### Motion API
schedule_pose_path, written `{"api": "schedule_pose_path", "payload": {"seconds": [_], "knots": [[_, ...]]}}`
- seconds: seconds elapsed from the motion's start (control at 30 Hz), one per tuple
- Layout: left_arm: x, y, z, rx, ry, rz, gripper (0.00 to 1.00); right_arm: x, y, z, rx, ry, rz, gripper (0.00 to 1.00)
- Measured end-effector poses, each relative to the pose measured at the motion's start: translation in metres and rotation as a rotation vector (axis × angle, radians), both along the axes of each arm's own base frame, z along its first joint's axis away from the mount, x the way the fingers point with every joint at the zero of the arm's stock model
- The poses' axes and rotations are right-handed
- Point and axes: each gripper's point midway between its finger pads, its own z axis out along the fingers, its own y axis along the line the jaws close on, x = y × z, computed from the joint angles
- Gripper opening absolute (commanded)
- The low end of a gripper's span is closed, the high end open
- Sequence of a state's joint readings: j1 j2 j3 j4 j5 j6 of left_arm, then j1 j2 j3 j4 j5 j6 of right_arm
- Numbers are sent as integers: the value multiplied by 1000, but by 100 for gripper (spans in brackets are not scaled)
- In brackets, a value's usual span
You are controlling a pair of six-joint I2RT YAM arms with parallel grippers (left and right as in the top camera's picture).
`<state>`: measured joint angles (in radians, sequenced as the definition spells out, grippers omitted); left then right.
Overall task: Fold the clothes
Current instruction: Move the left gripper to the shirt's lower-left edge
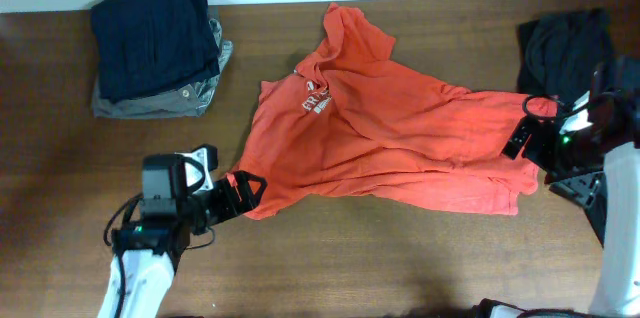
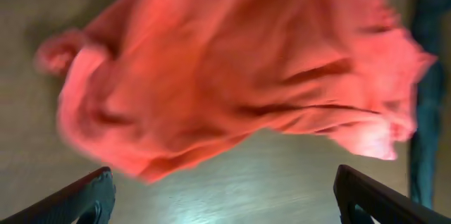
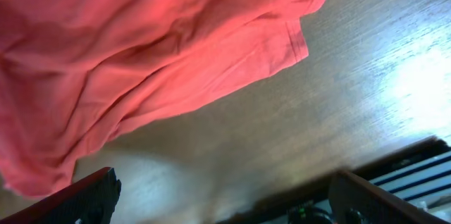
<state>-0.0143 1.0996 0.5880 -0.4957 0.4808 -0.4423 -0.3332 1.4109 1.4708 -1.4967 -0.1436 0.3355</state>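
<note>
Spreading step, we judged: our left gripper (image 1: 246,190) and right gripper (image 1: 520,139) gaped empty beside the shirt (image 1: 380,128); its edges needed pinching.

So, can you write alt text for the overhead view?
An orange-red T-shirt lies rumpled across a wooden table, with the open left pincer at its lower-left corner and the open right pincer at its right edge. Folded dark clothes lie top left.

Brown wooden table (image 1: 400,258), navy garment (image 1: 150,33) folded atop grey garment (image 1: 150,106), black garment (image 1: 560,43) crumpled near right edge
</note>
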Motion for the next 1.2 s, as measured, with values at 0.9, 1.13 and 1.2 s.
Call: {"api": "schedule_pose_path", "payload": {"seconds": [0.9,1.13,1.2], "knots": [[33,41,-79,182,229,212,80,-25,6,-100,50,159,-128,99],[39,43,-81,186,225,241,55,-30,8,-107,56,179,-136,99],[39,44,-83,188,232,250,41,-31,9,-108,57,182,-136,99]]}}
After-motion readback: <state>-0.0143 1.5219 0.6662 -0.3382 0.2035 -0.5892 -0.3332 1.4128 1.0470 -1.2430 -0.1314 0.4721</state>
